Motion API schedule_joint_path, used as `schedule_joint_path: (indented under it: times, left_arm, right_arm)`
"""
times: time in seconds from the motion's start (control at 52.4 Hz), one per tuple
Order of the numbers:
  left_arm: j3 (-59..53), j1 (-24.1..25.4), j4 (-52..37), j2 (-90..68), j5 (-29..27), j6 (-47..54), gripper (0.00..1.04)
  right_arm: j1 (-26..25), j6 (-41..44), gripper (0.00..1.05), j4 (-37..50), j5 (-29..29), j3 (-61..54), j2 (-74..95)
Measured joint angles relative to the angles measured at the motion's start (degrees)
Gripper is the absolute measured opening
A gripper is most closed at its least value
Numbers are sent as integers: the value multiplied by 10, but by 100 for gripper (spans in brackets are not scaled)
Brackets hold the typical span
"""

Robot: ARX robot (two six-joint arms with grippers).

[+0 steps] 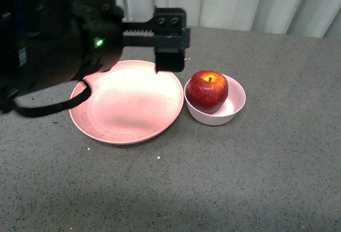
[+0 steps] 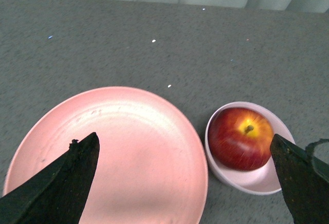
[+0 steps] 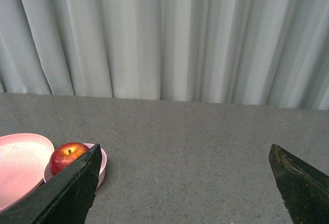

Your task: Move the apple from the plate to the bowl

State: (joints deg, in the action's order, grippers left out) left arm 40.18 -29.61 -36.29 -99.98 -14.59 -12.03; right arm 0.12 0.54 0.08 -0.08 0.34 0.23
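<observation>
The dark red apple [image 1: 206, 90] sits inside the small pale pink bowl [image 1: 235, 106], stem up. The wide salmon-pink plate [image 1: 128, 104] lies just left of the bowl with nothing on it. My left gripper [image 2: 187, 183] is open and empty, raised above the plate's right part. The apple [image 2: 240, 138] and bowl [image 2: 257, 182] lie toward one of its fingers. In the front view one left finger [image 1: 169, 60] hangs over the plate's far right rim. My right gripper [image 3: 185, 183] is open and empty over bare table, well away from the apple [image 3: 66, 154]; it is out of the front view.
The speckled grey table [image 1: 245, 179] spreads around the dishes. A pale curtain [image 1: 240, 0] hangs behind its far edge. The left arm's black body [image 1: 48, 35] fills the upper left of the front view and hides the plate's far left rim.
</observation>
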Motion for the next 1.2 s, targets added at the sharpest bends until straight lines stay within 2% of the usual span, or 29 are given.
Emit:
schedule_joint_path:
  times: [0.21,0.458,0.535,0.592,0.63,0.802,0.955,1.203]
  left_arm:
    - [-117,27,-75,94,-52,13,98]
    - [-200,75,-86,200,-76,34,98]
    - [-236,88,-202,192,-57,73,86]
    - [-258,97,-254,196,-44,84,79]
    - [-276,110,-278,214,-31,96,70]
    - [-336,166,-233,329,21,110,30]
    - [-360,195,-186,399,46,112,5]
    - [-385,229,-94,518,82,116,4]
  right_arm:
    - [0,0,95,0,0,0,0]
    - [0,0,95,0,0,0,0]
    - [0,0,95,0,0,0,0]
    - [0,0,95,0,0,0,0]
    - [0,0,95,0,0,0,0]
    - [0,0,95,0,0,0,0]
    - [0,0,95,0,0,0,0]
    - [0,0,95,0,0,0,0]
